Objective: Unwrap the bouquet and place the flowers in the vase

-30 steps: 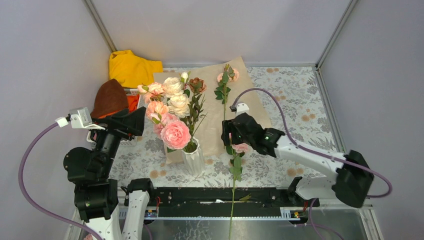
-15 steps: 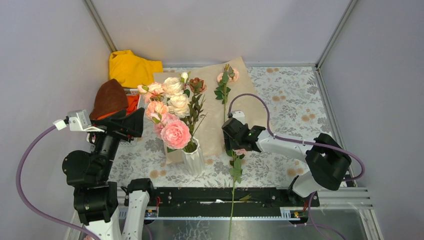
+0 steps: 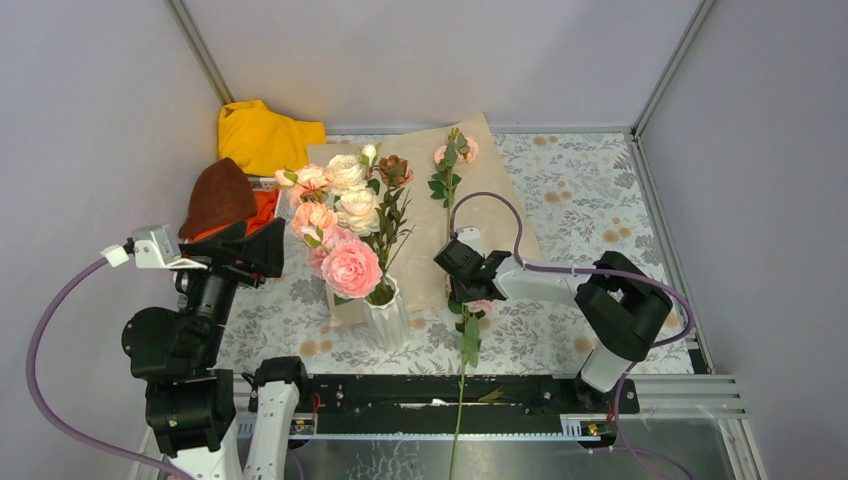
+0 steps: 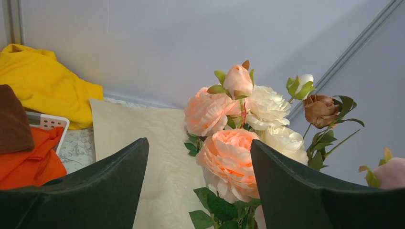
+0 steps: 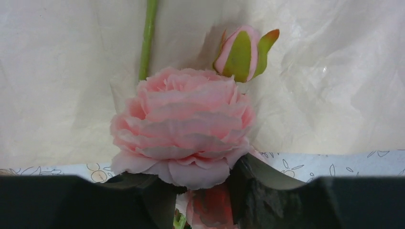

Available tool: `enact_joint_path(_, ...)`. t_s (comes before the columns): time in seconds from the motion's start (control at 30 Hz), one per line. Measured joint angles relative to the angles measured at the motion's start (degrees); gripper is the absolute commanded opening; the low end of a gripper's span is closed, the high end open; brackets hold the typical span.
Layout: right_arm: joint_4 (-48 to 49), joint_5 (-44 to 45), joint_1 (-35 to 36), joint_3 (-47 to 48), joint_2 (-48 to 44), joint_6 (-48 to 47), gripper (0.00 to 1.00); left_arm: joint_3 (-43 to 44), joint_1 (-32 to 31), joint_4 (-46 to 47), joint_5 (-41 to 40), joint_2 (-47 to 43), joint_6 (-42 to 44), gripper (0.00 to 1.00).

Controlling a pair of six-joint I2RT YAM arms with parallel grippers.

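Right wrist view: my pincer [image 5: 203, 191] straddles the pink rose [image 5: 184, 124] lying on paper [image 5: 57, 71] right of the vase [image 3: 386, 315], whether clamped I cannot tell, and I should pinch its stem [image 3: 461, 395], not petals.

From my feed, plain pale grey walls [image 3: 430, 60] close in three sides, joined at the far corners by slanting aluminium posts [image 3: 203, 50]. The counter [image 3: 600, 190] is covered in a white print of grey leaves and tan blossoms. A black rail [image 3: 380, 395] runs along its near edge. The light is soft and even.
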Motion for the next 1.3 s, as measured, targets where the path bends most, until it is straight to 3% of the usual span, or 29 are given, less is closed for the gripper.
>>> enact_joint_path(0.17,0.2,0.2,0.0,1.3,1.2,0.0,0.07,0.8,0.0,-1.1,-0.6,-0.4,0.9,0.86)
enact_joint_path(0.23,0.0,0.1,0.0,1.6,1.3,0.0,0.0,1.0,0.0,-1.5,-0.8,-0.6,1.2,0.86)
enact_joint_path(0.47,-1.4,-0.9,0.0,2.1,-0.9,-0.9,0.0,1.0,0.0,-1.8,-0.9,-0.7,1.3,0.86)
enact_joint_path(0.7,-1.7,-1.6,0.3,7.9,-14.8,-4.4,0.0,1.0,0.0,-1.8,-0.9,-0.7,1.3,0.86)
enact_joint_path(1.0,15.9,-3.5,1.3,10.1,-34.7,-11.8,0.0,1.0,0.0,-1.8,-0.9,-0.6,1.0,0.86)
enact_joint_path(1.3,35.4,-9.6,1.6,10.0,-41.4,-20.1,0.0,1.0,0.0,-1.7,-0.2,-0.6,-0.6,0.86)
